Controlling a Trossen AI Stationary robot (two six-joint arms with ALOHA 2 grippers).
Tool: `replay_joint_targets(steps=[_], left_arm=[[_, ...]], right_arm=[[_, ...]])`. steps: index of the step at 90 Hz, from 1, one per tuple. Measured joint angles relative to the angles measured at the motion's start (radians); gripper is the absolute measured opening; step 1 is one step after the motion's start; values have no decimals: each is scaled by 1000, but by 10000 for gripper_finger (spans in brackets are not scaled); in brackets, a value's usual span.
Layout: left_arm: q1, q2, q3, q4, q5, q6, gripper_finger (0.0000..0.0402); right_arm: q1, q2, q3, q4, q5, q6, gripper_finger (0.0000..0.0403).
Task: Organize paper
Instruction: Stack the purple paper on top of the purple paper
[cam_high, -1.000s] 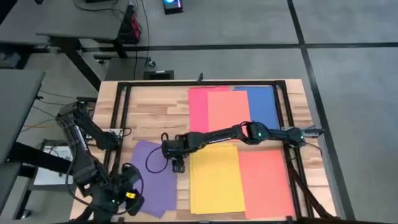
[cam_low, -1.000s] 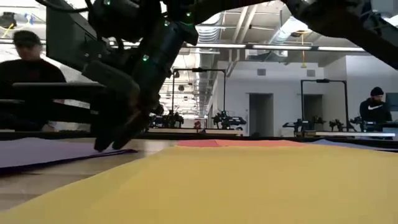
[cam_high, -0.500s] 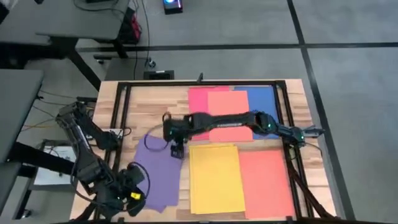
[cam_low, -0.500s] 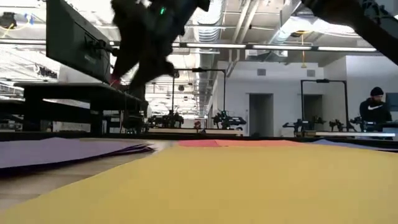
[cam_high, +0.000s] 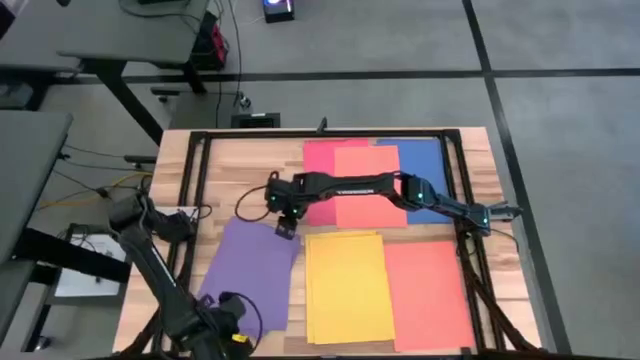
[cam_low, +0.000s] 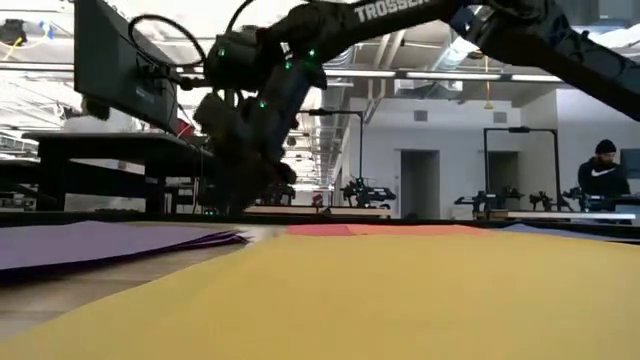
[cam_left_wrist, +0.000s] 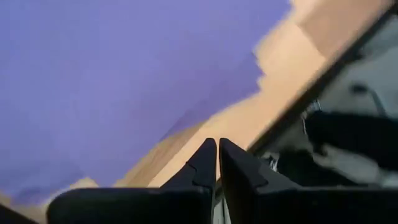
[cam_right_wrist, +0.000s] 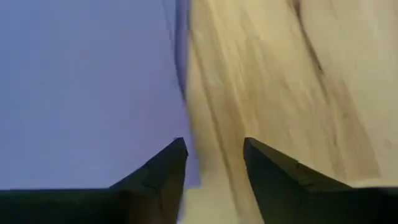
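Observation:
Purple paper (cam_high: 245, 275) lies flat on the wooden table at the near left, beside yellow paper (cam_high: 345, 285) and salmon paper (cam_high: 425, 290). Red (cam_high: 318, 165), orange (cam_high: 365, 180) and blue (cam_high: 425, 170) sheets lie overlapping at the far right. My right gripper (cam_high: 285, 228) is open, low over the purple paper's far right corner (cam_right_wrist: 177, 74), with one finger above the purple and one above bare wood. My left gripper (cam_left_wrist: 217, 144) is shut at the table's near left, over wood beside the purple paper's (cam_left_wrist: 118, 81) near edge. My right gripper points down at the purple paper's far right corner (cam_right_wrist: 180, 124); whether a fingertip touches the sheet, I cannot tell. My left gripper's shut fingertips stand over the wood beside the purple paper's edge (cam_left_wrist: 186, 121); whether they touch anything, I cannot tell.
A black frame rail (cam_high: 190, 200) runs round the table top, close to my left arm (cam_high: 160, 270). A white sheet (cam_high: 75, 275) lies off the table's left side. Bare wood (cam_high: 240, 170) shows at the far left. People (cam_low: 600, 170) stand far off in the room.
My right gripper rose off the purple paper, went toward the table's far edge and came down again at its far right corner. The purple paper has turned a little, its far corner now nearer the yellow paper. My left arm stretched out, its gripper going toward the near edge.

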Motion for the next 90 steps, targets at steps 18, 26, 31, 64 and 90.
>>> replay_joint_targets(steps=[18, 26, 31, 64, 90], left_arm=[[-11, 35, 0, 204, -38, -90, 0], [-27, 55, 0, 269, -64, -118, 0], [-38, 62, 1, 267, -67, -146, 0], [-24, -212, 20, -304, -24, -298, 0], [16, -457, -185, -325, 47, -180, 0]], right_arm=[[-5, -9, -13, 12, -1, -6, 60], [-17, -7, -27, 17, 1, -7, 25], [-21, -7, -27, -3, -17, -28, 8], [142, -36, -27, -126, -69, -128, 1], [298, 3, -23, 175, -22, 84, 0]])
